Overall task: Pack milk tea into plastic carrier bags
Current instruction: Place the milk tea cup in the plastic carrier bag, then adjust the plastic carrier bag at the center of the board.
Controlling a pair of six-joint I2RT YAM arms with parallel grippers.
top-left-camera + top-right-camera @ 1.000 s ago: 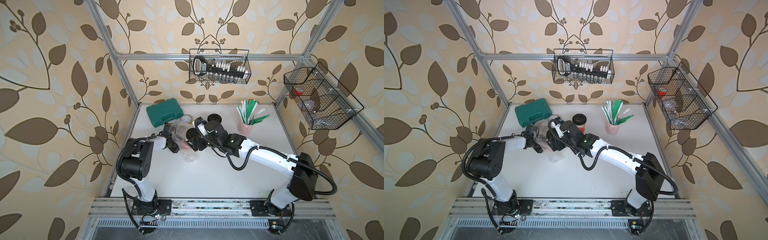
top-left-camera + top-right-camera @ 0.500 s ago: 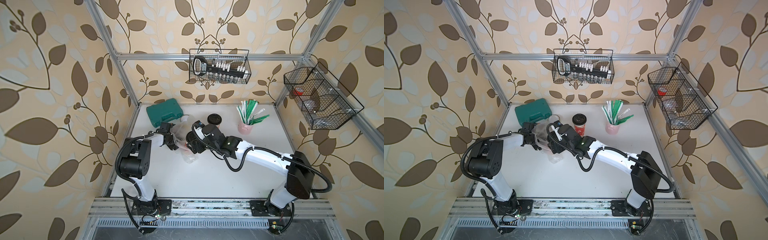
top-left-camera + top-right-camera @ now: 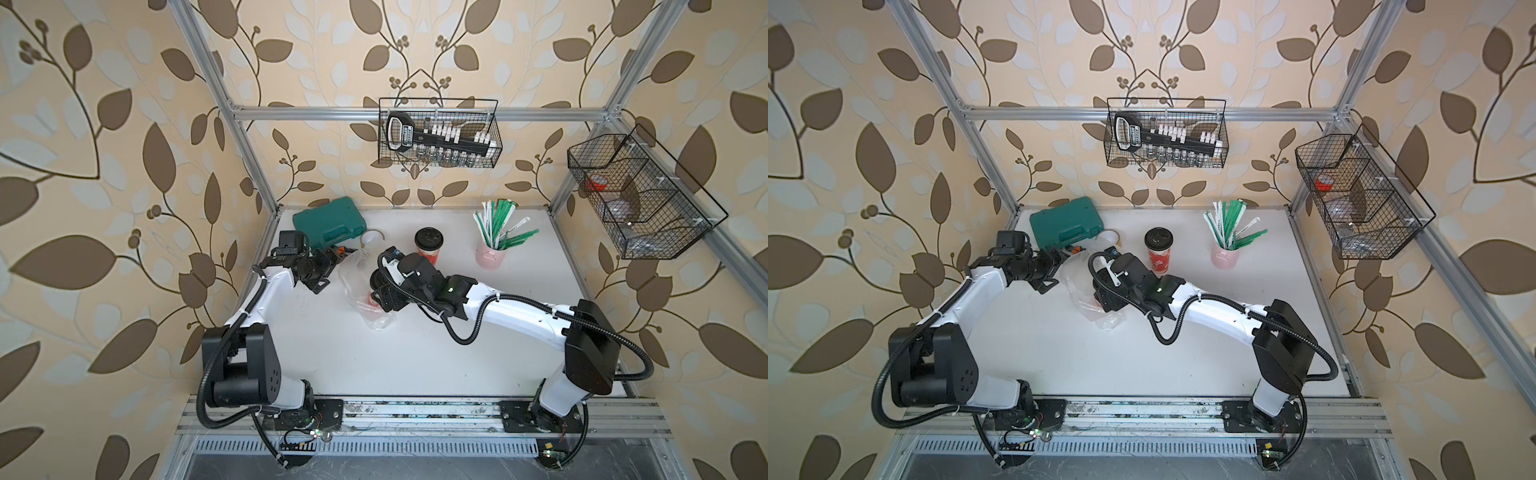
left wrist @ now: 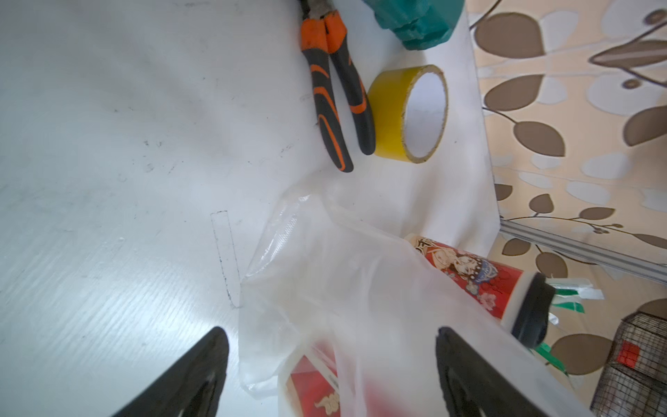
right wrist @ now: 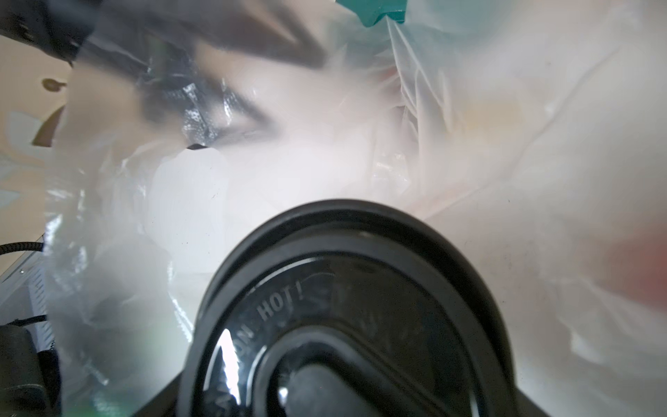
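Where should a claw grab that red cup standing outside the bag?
Likely around the red wall just below the black lid, from the pink straw cup's side: the red cup stands upright, widens upward, and the bag crowds its other side.

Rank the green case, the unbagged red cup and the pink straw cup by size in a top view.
1. green case
2. unbagged red cup and pink straw cup, straws aside: too alike to rank.
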